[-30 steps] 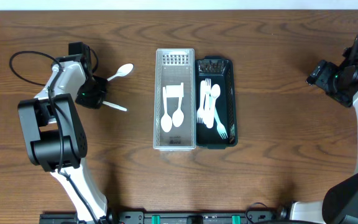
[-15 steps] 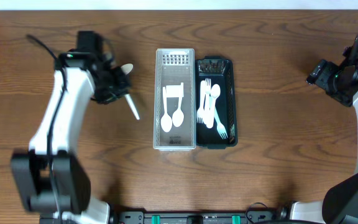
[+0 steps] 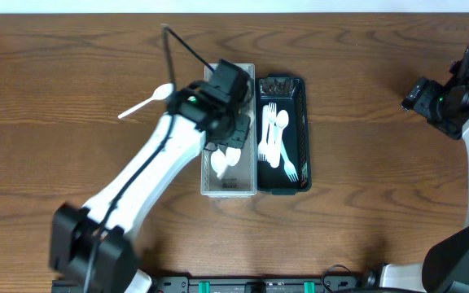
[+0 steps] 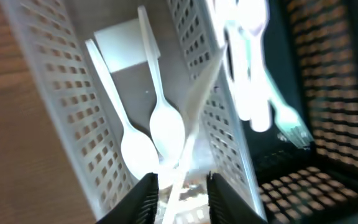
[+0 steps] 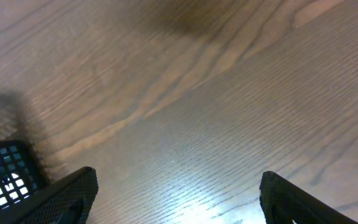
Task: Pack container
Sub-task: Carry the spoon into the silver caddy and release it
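"White plastic things had to go into the boxes," said Ben. "Was the packing done?"

"Not yet," said Ana. "On the far left, one white spoon [image 3: 146, 101] lay on the counter [image 3: 72, 49], apart from the boxes. I think it was left to pack. Next came the white basket [image 3: 230, 75]. Two spoons [image 4: 166, 127] lay flat inside it, side by side."

"And the left jaws?"

"They hung over that basket, letting go of a thin white stick [image 4: 199, 107]. It was blurry, so I could not tell if it was a knife or a fork. It was tilted and just being dropped. Right beside the basket sat the black tray [image 3: 301, 98], with forks and spoons [image 3: 277, 140] piled inside. Far right, the right jaws were wide apart, holding nothing, over bare counter."
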You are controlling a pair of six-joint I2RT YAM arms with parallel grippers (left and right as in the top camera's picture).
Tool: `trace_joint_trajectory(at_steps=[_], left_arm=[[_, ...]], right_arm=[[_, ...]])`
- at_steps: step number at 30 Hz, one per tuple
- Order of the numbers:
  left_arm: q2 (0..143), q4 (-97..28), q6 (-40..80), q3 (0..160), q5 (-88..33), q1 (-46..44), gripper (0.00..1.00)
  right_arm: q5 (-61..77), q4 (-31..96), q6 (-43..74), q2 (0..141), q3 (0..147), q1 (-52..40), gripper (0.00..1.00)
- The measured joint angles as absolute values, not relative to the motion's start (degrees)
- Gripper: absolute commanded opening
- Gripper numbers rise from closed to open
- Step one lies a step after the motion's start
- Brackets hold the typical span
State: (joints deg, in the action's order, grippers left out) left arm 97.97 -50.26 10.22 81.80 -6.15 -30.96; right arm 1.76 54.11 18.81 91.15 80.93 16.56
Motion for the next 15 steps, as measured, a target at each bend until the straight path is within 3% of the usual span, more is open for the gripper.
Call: trace_joint_trajectory(at_steps=[3,8,15], left_arm=[[100.0,-50.9,10.2,81.2,-5.5,-30.2,0.34],[98.2,-53.5,9.9,83.0,-3.0,-26.9,0.56],[92.2,-51.4,-1.4,85.9,4.7,-17.3,0.57]], right_arm=[[1.8,54.5,18.8,91.2,80.9,16.6,0.87],[1.7,54.6,18.8,91.2,80.9,16.6,0.88],[1.7,54.6,18.8,91.2,80.9,16.6,0.88]])
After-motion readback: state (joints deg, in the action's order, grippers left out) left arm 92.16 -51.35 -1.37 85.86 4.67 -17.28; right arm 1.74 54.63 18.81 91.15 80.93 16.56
